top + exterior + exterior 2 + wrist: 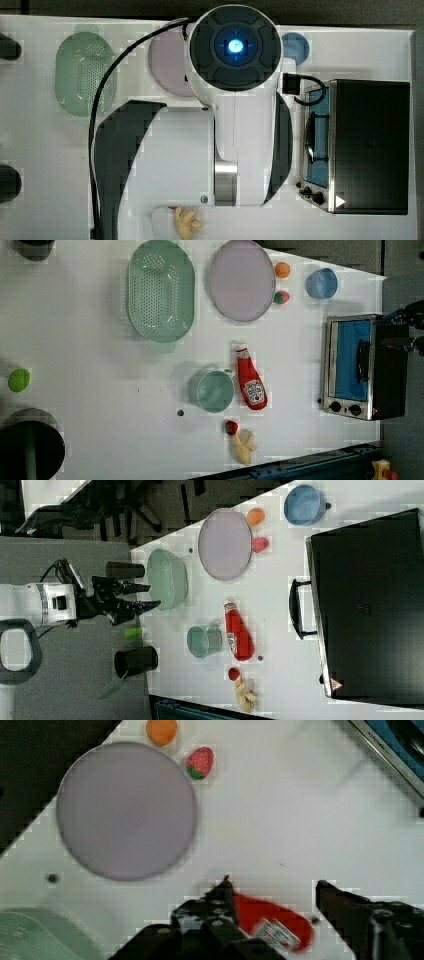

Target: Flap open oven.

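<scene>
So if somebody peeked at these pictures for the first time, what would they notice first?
Probably the big black oven at the left view's right edge, its blue glass door shut. Next, the red ketchup bottle lying mid-table beside a green cup, with a large green colander and a pale plate farther back. In the wrist view, the open gripper hangs above the bottle.

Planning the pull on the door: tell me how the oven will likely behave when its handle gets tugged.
The oven looks boxy and broad-based, so it probably won't tip. On the smooth white table it may slide instead. Its door is shut; the dark bar handle looks rigid, and the glass looks breakable, so avoid knocks.
</scene>
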Controlling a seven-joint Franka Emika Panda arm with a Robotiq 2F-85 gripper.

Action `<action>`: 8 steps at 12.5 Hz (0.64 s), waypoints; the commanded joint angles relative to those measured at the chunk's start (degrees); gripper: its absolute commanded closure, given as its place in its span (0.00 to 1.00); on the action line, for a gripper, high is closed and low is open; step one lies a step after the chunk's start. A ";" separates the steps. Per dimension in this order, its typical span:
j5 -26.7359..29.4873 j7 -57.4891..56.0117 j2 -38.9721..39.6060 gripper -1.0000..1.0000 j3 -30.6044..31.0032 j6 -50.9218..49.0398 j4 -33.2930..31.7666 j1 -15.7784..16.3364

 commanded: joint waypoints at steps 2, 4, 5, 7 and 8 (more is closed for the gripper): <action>-1.01 7.35 -24.76 0.10 -2.77 -10.62 -16.47 -1.56; -1.01 7.34 -24.76 0.00 -2.77 -10.61 -16.47 -1.56; -1.01 7.34 -24.75 0.05 -2.77 -10.58 -16.47 -1.56; -1.01 7.34 -24.75 0.30 -2.77 -10.54 -16.46 -1.56; -1.03 7.34 -24.73 0.43 -2.78 -10.50 -16.49 -1.57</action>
